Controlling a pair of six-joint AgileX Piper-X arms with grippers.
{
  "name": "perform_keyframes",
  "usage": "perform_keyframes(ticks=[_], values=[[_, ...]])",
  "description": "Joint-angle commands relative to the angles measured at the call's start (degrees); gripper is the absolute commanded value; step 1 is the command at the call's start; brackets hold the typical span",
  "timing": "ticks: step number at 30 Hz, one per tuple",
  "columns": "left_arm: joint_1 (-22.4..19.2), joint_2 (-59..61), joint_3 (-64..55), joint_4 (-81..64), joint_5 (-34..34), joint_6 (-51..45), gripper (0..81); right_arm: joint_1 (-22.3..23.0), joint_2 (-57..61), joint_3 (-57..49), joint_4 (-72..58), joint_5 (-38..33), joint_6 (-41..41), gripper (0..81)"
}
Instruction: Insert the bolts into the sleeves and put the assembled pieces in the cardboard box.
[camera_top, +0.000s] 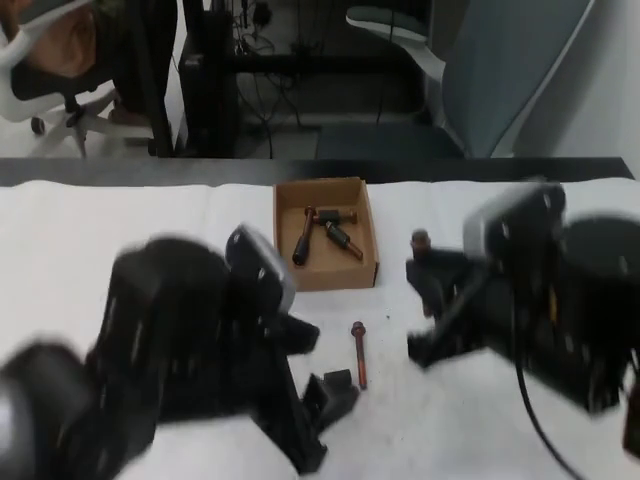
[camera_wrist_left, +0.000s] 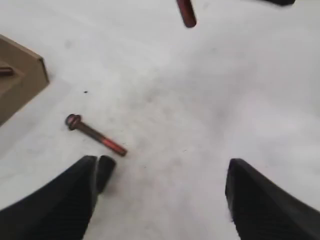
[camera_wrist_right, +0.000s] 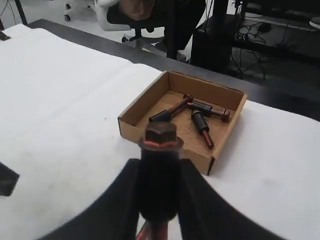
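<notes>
The right gripper (camera_wrist_right: 160, 172) was clenched on a bolt-and-sleeve piece (camera_wrist_right: 160, 136) near the cardboard box (camera_wrist_right: 131, 131), and would do best to clear the rim and lower before letting go, while the left gripper (camera_wrist_left: 162, 192) hung released beside a loose bolt (camera_wrist_left: 95, 135).

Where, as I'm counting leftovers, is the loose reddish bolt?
High view: bolt lies on the white bench beside the left gripper, nearside of the brown cardboard box.

No lettering, number, label or sign legible from where I stand. Cardboard box (camera_wrist_right: 227, 132): plain brown walls, no print made out. White bench cover (camera_wrist_right: 60, 100): no writing on it.
</notes>
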Motion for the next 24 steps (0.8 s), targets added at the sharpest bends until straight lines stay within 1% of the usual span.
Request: perform_keyframes(ticks=[1,3,6,9,11,13,14,16,19,24], values=[[3.12,3.61,-8.10,10.90,1.28,9.77,66.6,-2.91,4.02,-7.72,4.94,-3.25,-0.80,0.4],[4.30,6.87,-13.11,15.50,1.18,13.38,66.5,-4.82,8.54,-13.16,7.73,-5.87,-0.80,0.4],[4.79,12.79,-19.37,20.74,1.47,17.34,66.5,-7.03,16.47,-20.80,11.11,-9.56,-0.80,0.4],[4.38,18.36,-25.08,26.97,1.74,21.60,66.5,-8.73,24.72,-29.70,13.89,-12.07,-1.25,0.4],[3.99,22.78,-29.14,33.68,1.46,26.81,66.5,-9.58,30.09,-35.17,16.25,-12.52,-1.66,0.4],[3.44,25.47,-31.87,38.69,-1.12,32.02,66.5,-10.21,34.15,-39.30,18.37,-13.00,-2.85,0.4],[2.89,27.07,-33.12,41.87,-3.46,34.09,66.5,-10.27,36.23,-41.28,19.22,-13.52,-2.68,0.4],[2.25,28.88,-34.53,44.53,-5.83,35.96,66.5,-10.48,39.74,-44.43,20.43,-15.24,-2.29,0.4],[1.42,29.67,-34.79,44.67,-4.92,37.55,66.5,-10.46,44.01,-47.38,21.48,-15.87,-2.08,0.4],[-0.40,29.67,-35.45,44.67,-4.76,38.87,66.5,-10.46,49.55,-49.47,21.70,-15.87,-1.68,0.4]])
